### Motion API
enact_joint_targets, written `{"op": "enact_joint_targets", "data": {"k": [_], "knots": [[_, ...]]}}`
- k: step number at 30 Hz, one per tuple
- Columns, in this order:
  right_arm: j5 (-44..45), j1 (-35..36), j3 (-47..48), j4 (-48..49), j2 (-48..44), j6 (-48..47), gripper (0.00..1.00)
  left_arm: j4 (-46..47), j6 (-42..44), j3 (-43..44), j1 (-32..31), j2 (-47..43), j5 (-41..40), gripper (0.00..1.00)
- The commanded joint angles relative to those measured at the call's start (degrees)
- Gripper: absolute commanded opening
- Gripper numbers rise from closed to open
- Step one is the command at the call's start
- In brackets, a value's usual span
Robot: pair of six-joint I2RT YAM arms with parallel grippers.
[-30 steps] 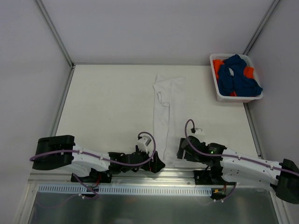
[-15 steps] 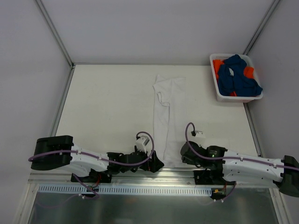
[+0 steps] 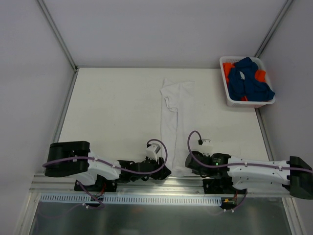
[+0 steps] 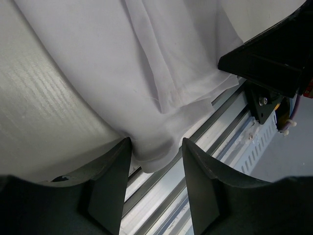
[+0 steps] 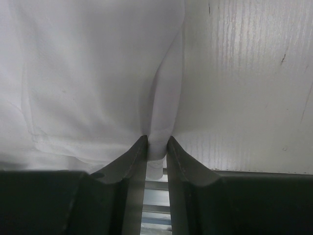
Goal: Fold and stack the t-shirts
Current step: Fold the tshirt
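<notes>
Grip quality decides this step. The white t-shirt lies as a long narrow strip down the middle of the surface, collar end toward the far edge and hem at the near edge. Both hands sit at that hem, one at each corner.

The right hand is pinched together on a slim upright fold of the hem, with cloth showing between its fingers. The left hand has its fingers partly apart with a bulge of hem bunched in the gap. I cannot tell whether they are biting the cloth yet.

To do this well, I judge the left hand should finish closing before either arm rises, and it should catch every layer of the strip, not only the top one. Both corners should then lift together and level, travelling straight toward the collar so the hem lands square and the strip does not skew. A thin pinch like the right one could slip, so the lift should be slow.

The dark blue and orange shirts wait heaped in the white basket at the far right corner.
</notes>
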Motion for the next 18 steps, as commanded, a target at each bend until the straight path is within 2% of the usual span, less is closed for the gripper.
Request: {"op": "enact_joint_targets", "data": {"k": [1, 5, 8, 9, 10, 15, 18], "knots": [[1.8, 0.8, 3.2, -0.6, 2.2, 1.4, 0.25, 3.7, -0.4, 1.0, -0.5, 2.5, 1.5, 0.47], [1.7, 1.0, 3.5, 0.1, 3.9, 1.5, 0.24, 4.1, -0.6, 1.0, -0.5, 3.3, 1.7, 0.46], [1.6, 1.1, 3.4, 0.9, 4.5, 1.3, 0.1, 2.7, -0.6, 1.3, -0.5, 3.0, 1.5, 0.24], [1.5, 1.1, 3.4, 1.0, 4.7, 1.3, 0.02, 2.0, -0.6, 1.8, -0.5, 2.6, 1.3, 0.17], [1.6, 1.1, 3.4, 1.1, 5.0, 1.3, 0.0, 1.3, -0.6, 2.1, -0.5, 2.6, 1.0, 0.0], [1.6, 1.1, 3.5, 1.4, 5.9, 1.2, 0.01, -2.4, -0.7, 3.7, -0.5, 2.6, 0.3, 0.0], [3.1, 1.1, 5.0, 1.0, 6.0, 0.3, 0.01, -7.8, 0.4, 6.6, -0.4, 1.8, -1.9, 0.0]]}}
